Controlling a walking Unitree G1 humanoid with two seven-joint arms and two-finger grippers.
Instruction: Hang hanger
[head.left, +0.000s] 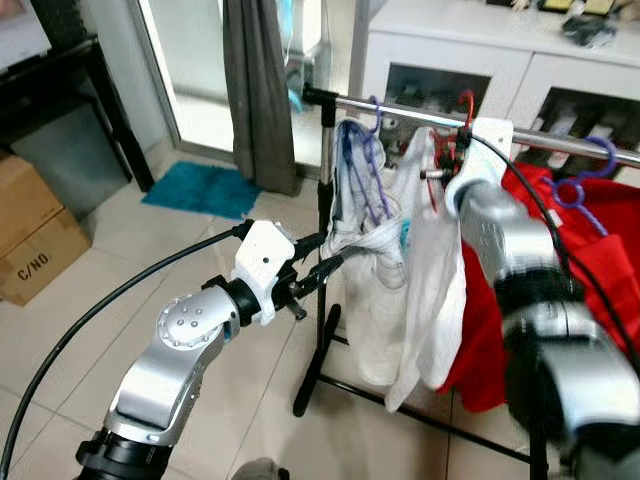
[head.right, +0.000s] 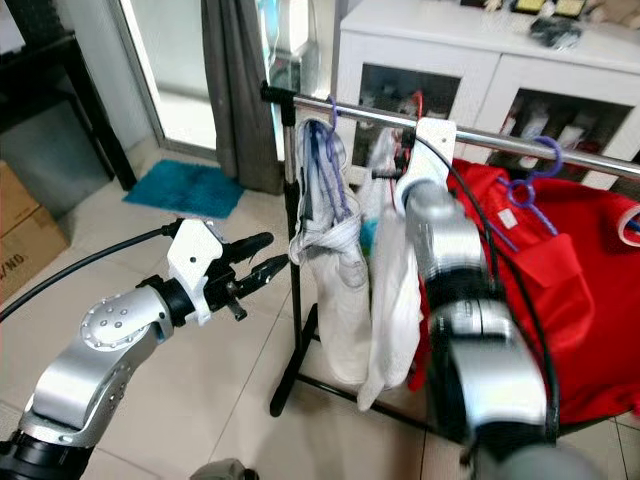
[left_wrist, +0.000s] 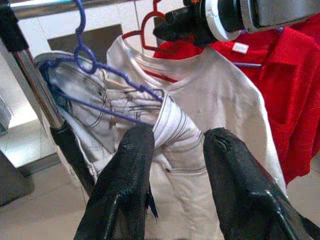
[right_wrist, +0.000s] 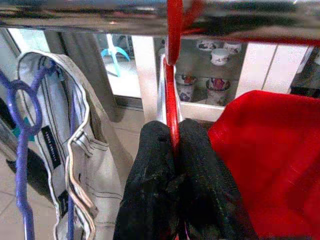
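Observation:
A red hanger (right_wrist: 173, 75) carrying a white shirt (head.left: 435, 260) has its hook at the silver rail (head.left: 420, 108); whether the hook rests on the rail is not clear. My right gripper (right_wrist: 175, 150) is raised just under the rail and shut on the hanger's neck. Beside it on the rail, a purple hanger (head.left: 365, 170) holds a striped white garment (head.left: 365, 230). My left gripper (head.left: 325, 258) is open at the rack's upright post, its fingers (left_wrist: 125, 185) pointing at the striped garment a short way off.
A red garment (head.left: 590, 230) on another purple hanger (head.left: 585, 180) fills the rail's right side. Behind stand a white cabinet (head.left: 480, 50) and a grey curtain (head.left: 258, 90). The rack's black foot (head.left: 315, 370) rests on tiles. At left are a cardboard box (head.left: 30, 240) and a teal mat (head.left: 205, 188).

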